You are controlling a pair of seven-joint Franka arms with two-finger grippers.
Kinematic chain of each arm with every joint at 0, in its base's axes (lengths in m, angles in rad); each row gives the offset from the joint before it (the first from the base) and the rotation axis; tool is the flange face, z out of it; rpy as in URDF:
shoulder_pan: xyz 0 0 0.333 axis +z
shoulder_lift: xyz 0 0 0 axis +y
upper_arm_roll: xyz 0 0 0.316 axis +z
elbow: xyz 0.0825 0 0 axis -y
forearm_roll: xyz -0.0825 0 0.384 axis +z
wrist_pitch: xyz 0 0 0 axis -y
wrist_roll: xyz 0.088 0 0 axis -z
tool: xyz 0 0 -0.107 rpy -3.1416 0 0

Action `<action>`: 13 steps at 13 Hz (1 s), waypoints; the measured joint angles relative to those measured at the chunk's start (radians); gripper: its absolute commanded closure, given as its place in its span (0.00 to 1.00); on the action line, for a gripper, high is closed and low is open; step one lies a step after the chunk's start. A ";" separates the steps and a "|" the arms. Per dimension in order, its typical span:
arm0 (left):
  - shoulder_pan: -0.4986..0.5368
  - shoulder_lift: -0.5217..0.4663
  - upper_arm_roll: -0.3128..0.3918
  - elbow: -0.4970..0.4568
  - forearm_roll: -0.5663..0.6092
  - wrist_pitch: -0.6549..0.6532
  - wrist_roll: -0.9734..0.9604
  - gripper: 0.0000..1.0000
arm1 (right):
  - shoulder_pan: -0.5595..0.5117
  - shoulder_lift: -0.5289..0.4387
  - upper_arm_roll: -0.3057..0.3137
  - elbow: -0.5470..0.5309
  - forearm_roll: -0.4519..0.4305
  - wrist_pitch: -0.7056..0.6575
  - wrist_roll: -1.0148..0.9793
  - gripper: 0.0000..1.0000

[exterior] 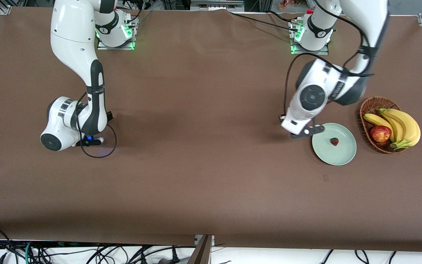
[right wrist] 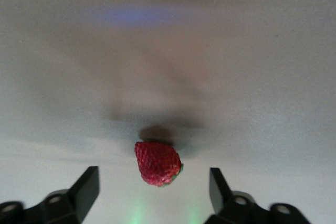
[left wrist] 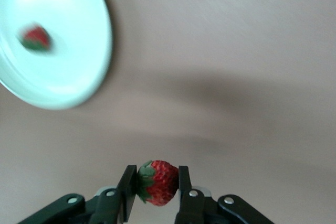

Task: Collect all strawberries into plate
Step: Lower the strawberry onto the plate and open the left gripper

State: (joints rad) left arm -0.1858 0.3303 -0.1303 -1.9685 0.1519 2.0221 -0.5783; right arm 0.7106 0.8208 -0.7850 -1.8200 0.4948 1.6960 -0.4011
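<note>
A pale mint-green plate lies near the left arm's end of the table with one strawberry on it. My left gripper hangs over the bare table just beside the plate's rim. It is shut on a second strawberry, red with a green cap. My right gripper is down low near the right arm's end of the table. It is open, its fingers wide apart on either side of a third strawberry that lies on the table untouched.
A brown wicker basket stands beside the plate at the left arm's end, holding bananas and a red apple. A black cable loop hangs by the right gripper.
</note>
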 measured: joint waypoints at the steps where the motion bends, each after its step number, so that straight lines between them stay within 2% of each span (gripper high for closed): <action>1: 0.053 0.000 0.002 0.002 0.008 0.000 0.094 0.92 | 0.000 0.000 -0.001 -0.001 0.000 0.002 0.000 0.47; 5: 0.223 0.018 0.003 0.003 0.009 0.027 0.421 0.88 | -0.002 0.000 -0.007 -0.004 0.000 0.020 -0.002 0.48; 8: 0.278 0.075 0.001 0.002 0.009 0.082 0.589 0.85 | -0.002 0.000 -0.008 -0.006 0.000 0.035 -0.002 0.48; 9: 0.282 0.095 -0.001 0.002 0.009 0.093 0.607 0.78 | -0.002 0.000 -0.007 -0.007 0.000 0.037 -0.002 0.48; 10: 0.282 0.109 -0.003 0.002 0.009 0.100 0.610 0.51 | -0.002 0.000 -0.007 -0.007 0.000 0.039 -0.002 0.48; 11: 0.282 0.115 -0.006 0.002 0.009 0.101 0.611 0.10 | -0.002 0.000 -0.007 -0.007 0.000 0.039 -0.002 0.48; 12: 0.282 0.117 -0.010 0.002 0.009 0.101 0.611 0.00 | -0.002 0.000 -0.007 -0.008 0.000 0.041 -0.002 0.58; 13: 0.282 0.117 -0.011 0.003 0.009 0.101 0.612 0.00 | -0.001 0.000 -0.007 -0.008 0.000 0.044 -0.002 0.67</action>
State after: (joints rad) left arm 0.0960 0.4473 -0.1416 -1.9659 0.1605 2.1233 0.0333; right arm 0.7093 0.8209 -0.7918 -1.8284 0.4948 1.7396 -0.4028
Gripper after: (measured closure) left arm 0.467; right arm 0.480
